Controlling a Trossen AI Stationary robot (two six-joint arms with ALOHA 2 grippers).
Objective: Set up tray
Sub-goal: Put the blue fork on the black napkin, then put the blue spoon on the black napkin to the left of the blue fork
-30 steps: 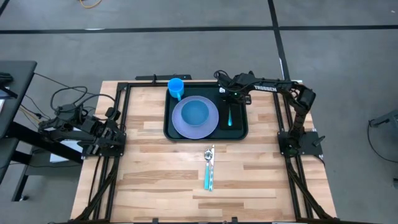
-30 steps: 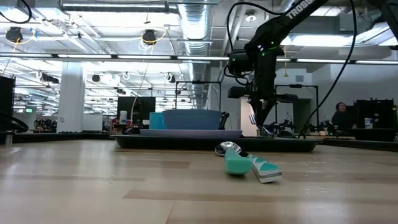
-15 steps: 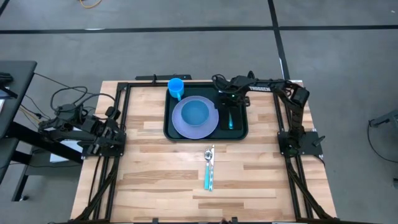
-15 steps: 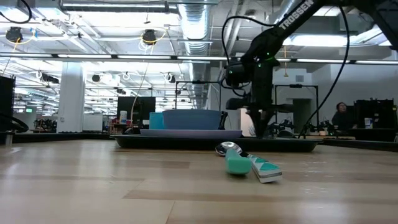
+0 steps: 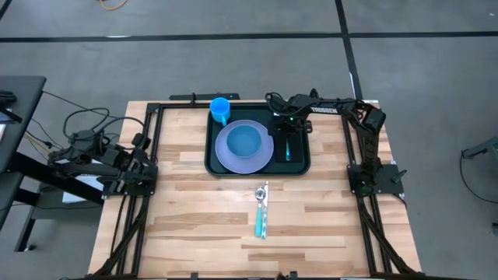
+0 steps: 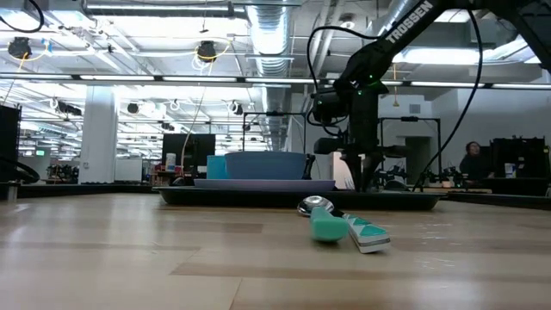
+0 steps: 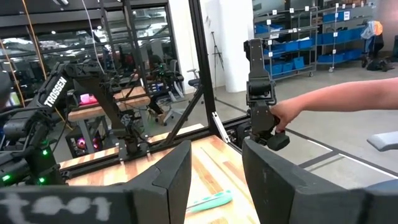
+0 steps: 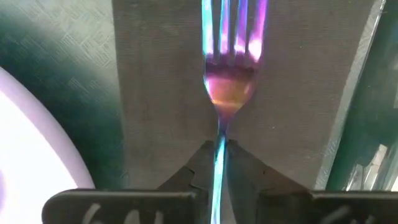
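The dark green tray (image 5: 212,162) sits at the table's far middle. It holds a lavender plate (image 5: 226,159) with a blue bowl (image 5: 245,142) and a blue cup (image 5: 220,109). On its right part lies a flat black rectangle (image 8: 161,93) with a teal-handled fork (image 5: 288,148) on it, tines (image 8: 233,37) toward the far edge. My right gripper (image 8: 219,152) points down over the fork, shut on it. My left gripper (image 7: 214,180) waits open by the table's left edge. My right gripper pinches the fork's thin neck (image 8: 219,132) just behind the tines, between its two fingertips. The fingers come from above, pointing down, and stand across the fork. The fork lies level along the black rectangle, its teal handle reaching toward the table's near edge.
A spoon and a teal-handled utensil (image 5: 261,210) lie on the bare wood near the table's middle, in front of the tray. Black frame rails run along both sides of the table. A person's arm (image 7: 336,102) reaches toward a stand beyond the table.
My right gripper has come down over the tray's right part, with the fork still between its fingers. The fork has sunk with it to the black rectangle.
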